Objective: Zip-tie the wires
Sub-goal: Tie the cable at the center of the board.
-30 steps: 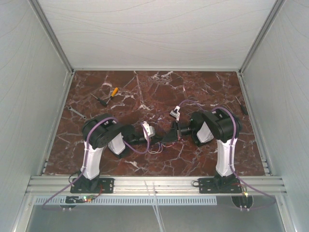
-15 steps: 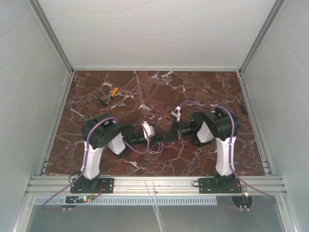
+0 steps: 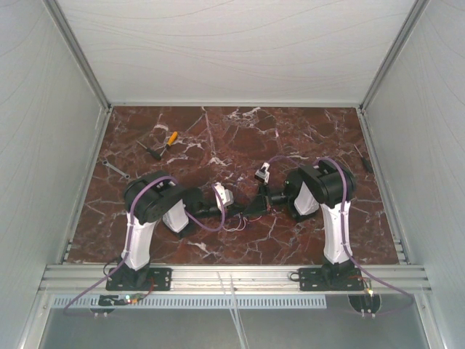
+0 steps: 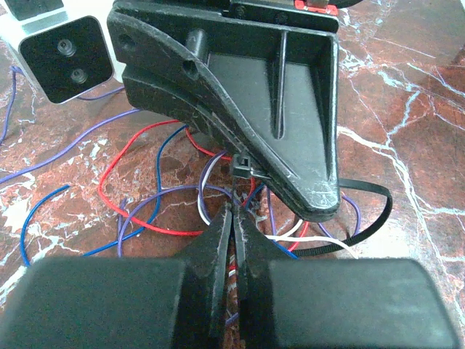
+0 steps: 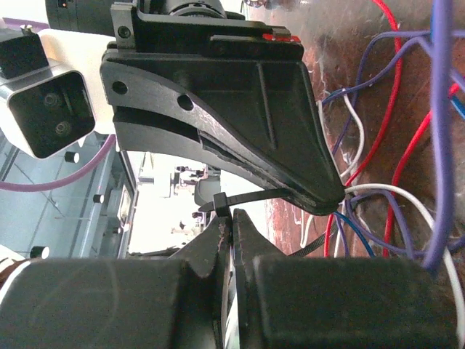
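Note:
The wires [image 4: 156,193] are thin red, blue, purple and white loops on the marble; they also show as wires [image 5: 378,145] in the right wrist view and as a faint tangle of wires [image 3: 234,224] from above. My left gripper [image 4: 234,211] is shut, with a thin black zip tie strap at its fingertips. The zip tie [image 4: 242,163] has its head just beyond those tips, and its strap loops out to the right. My right gripper [image 5: 232,214] is shut, with the zip tie [image 5: 220,203] head at its very tips. Both grippers meet tip to tip over the wires: left gripper [image 3: 243,209], right gripper [image 3: 258,205].
An orange-handled tool [image 3: 171,138], a dark tool [image 3: 152,151] and a small wrench [image 3: 115,169] lie at the far left of the table. A dark item [image 3: 365,161] sits by the right wall. Pale spare ties [image 3: 232,291] hang over the front rail.
The right arm has shifted slightly left, bringing its gripper closer in toward the left one. The left arm and the wires have stayed put.

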